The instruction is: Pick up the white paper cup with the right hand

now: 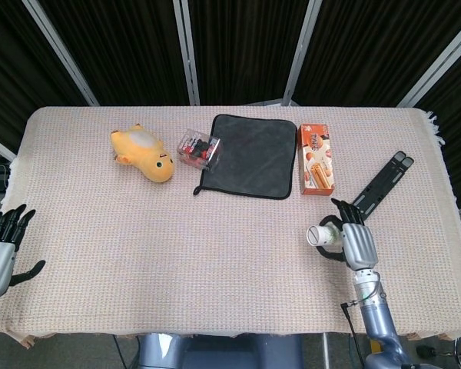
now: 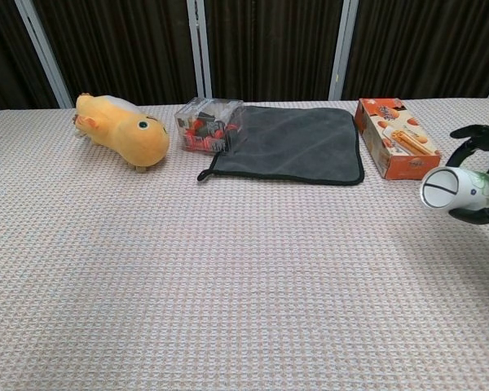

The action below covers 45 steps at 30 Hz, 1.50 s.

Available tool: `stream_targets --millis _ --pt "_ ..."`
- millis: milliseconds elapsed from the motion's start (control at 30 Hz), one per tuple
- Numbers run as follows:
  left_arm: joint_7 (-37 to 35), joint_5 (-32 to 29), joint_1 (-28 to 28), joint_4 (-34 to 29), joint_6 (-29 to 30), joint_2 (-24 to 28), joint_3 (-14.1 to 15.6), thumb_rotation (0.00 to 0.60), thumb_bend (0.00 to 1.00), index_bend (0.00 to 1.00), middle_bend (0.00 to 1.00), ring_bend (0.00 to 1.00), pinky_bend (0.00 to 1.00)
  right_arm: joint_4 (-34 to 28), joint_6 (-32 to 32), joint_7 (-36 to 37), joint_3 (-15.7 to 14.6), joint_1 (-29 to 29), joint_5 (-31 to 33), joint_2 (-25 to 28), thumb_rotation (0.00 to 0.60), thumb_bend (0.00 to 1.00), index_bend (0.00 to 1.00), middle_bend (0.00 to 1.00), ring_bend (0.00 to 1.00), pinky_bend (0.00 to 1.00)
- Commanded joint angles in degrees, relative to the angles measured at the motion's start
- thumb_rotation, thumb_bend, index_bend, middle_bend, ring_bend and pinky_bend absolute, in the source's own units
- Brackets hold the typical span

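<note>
No text can be read in either view. Printing is seen on the top face of the orange box (image 1: 316,159) — a small white logo patch and pictures of wafer sticks — but the lettering is too small and blurred to be made out.

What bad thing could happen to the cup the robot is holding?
The right hand holds the white paper cup lying sideways, closed bottom toward the table's middle, so anything inside might spill. Paper is soft: squeezing harder could crush it. The orange snack box sits close by, and a swing could bump it.
</note>
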Motion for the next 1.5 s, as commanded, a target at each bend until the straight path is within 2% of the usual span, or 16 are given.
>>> stream_targets --millis 33,133,667,900,1067,1300,1500 --pt "-0.09 0.11 0.04 -0.06 0.13 0.07 0.02 0.600 0.15 0.00 0.00 0.00 0.00 -2.39 -3.47 6.25 1.04 -0.09 1.46 1.05 0.600 0.24 0.46 0.11 0.00 0.00" --pt "-0.22 -0.04 0.04 -0.04 0.11 0.10 -0.06 0.600 0.15 0.00 0.00 0.00 0.00 -1.49 -5.61 7.93 1.28 0.33 2.91 0.52 0.600 0.24 0.46 0.11 0.00 0.00" --pt "0.43 -0.23 -0.14 0.08 -0.44 -0.27 0.06 0.600 0.15 0.00 0.00 0.00 0.00 6.23 -7.72 8.72 0.71 0.06 4.97 -3.65 0.600 0.24 0.46 0.11 0.00 0.00" --pt "0.40 0.00 -0.09 -0.01 -0.25 -0.18 0.13 0.600 0.15 0.00 0.00 0.00 0.00 7.04 -7.58 6.47 0.85 -0.34 6.09 -3.72 0.600 0.23 0.45 0.06 0.00 0.00" --pt "0.17 0.10 -0.05 -0.07 -0.11 -0.09 0.12 0.600 0.15 0.00 0.00 0.00 0.00 7.19 -6.85 3.98 0.31 -0.90 6.15 -3.30 0.600 0.24 0.34 0.00 0.00 0.00" --pt "0.19 0.67 0.09 -0.23 0.36 0.01 0.28 0.600 0.15 0.00 0.00 0.00 0.00 6.94 -4.66 1.76 -0.08 -2.00 5.40 -2.39 0.600 0.23 0.25 0.00 0.00 0.00" --pt "0.03 0.82 0.11 -0.36 0.54 0.15 0.24 0.600 0.15 0.00 0.00 0.00 0.00 5.49 -4.83 0.09 -0.88 -2.74 5.36 -0.46 0.600 0.21 0.10 0.00 0.00 0.00"
